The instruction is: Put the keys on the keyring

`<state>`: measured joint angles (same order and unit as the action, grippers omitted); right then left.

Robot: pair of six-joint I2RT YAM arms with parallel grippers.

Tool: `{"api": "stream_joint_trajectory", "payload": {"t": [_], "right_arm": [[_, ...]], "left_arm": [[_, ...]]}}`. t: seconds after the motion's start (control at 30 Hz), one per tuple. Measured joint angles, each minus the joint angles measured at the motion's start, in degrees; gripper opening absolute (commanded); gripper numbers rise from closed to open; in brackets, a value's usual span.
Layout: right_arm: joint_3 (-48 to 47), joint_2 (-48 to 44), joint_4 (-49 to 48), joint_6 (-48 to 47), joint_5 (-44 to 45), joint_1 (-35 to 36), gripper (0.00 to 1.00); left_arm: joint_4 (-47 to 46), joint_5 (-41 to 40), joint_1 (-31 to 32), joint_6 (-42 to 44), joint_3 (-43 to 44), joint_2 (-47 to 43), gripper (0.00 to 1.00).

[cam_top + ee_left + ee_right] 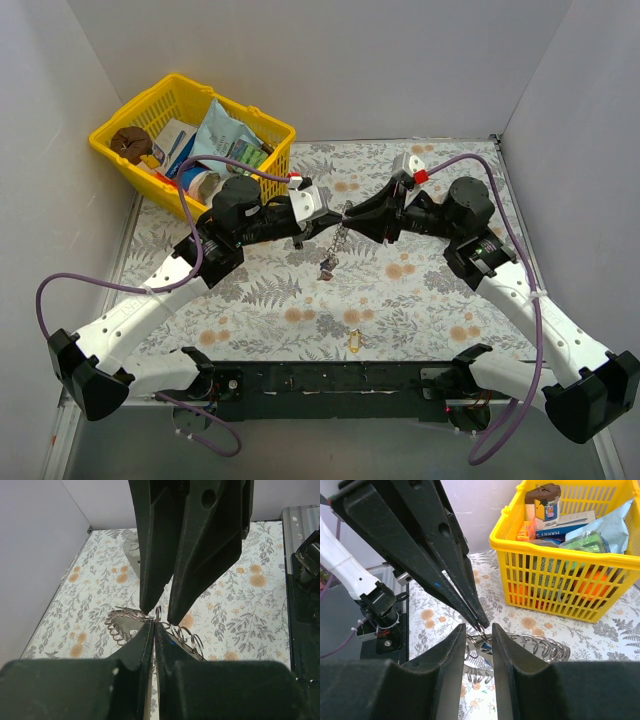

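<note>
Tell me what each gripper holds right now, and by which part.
The left gripper is shut on the keyring, pinching a wire loop of its rim at the fingertips. The right gripper seems to hold nothing: its jaws straddle that spot, apart.

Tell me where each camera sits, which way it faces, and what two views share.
Top external: above and behind the bases, looking down on the table; left gripper and right gripper meet mid-table.
Left wrist: on the left arm, facing rightward; own jaws at bottom.
Right wrist: facing leftward toward the yellow basket; own jaws at bottom.
Shared: both wrist views show the keyring.
</note>
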<state>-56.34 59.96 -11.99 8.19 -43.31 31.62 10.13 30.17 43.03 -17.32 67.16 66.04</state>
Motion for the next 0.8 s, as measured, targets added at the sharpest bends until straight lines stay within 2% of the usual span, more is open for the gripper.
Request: {"api": "stream_joint_trajectory", "payload": {"t": [0.13, 0.23, 0.27, 0.3, 0.47, 0.5, 0.6, 0.8], "right_arm": [[0.3, -0.1, 1.0, -1.4, 1.4, 0.0, 0.33], [0.3, -0.1, 2.1, -2.3, 2.2, 0.0, 0.17], [0.3, -0.1, 2.4, -2.4, 2.3, 0.0, 0.03], [0.3, -0.1, 2.6, -2.7, 2.3, 0.0, 0.01], [0.3, 0.1, 3.5, -3.0, 1.4, 0.1, 0.01], [0.3, 0.2, 3.5, -3.0, 1.4, 0.1, 0.01], [0.3, 0.1, 3.4, -2.8, 1.4, 0.1, 0.01], [3.0, -1.3, 0.6, -1.8, 2.5, 0.1, 0.01]], "left_arm": [[0.0, 0.6, 0.0, 0.1, 0.0, 0.0, 0.0], [0.0, 0.9, 0.0, 0.1, 0.0, 0.0, 0.0], [0.0, 0.9, 0.0, 0.2, 0.0, 0.0, 0.0], [0.1, 0.9, 0.0, 0.2, 0.0, 0.1, 0.0], [0.2, 0.7, -0.3, 0.2, 0.1, 0.3, 0.0], [0.2, 0.7, -0.3, 0.2, 0.1, 0.3, 0.1], [0.0, 0.8, -0.3, 0.1, 0.1, 0.3, 0.22], [-2.1, -0.3, -0.1, -2.4, 0.1, 0.0, 0.35]]}}
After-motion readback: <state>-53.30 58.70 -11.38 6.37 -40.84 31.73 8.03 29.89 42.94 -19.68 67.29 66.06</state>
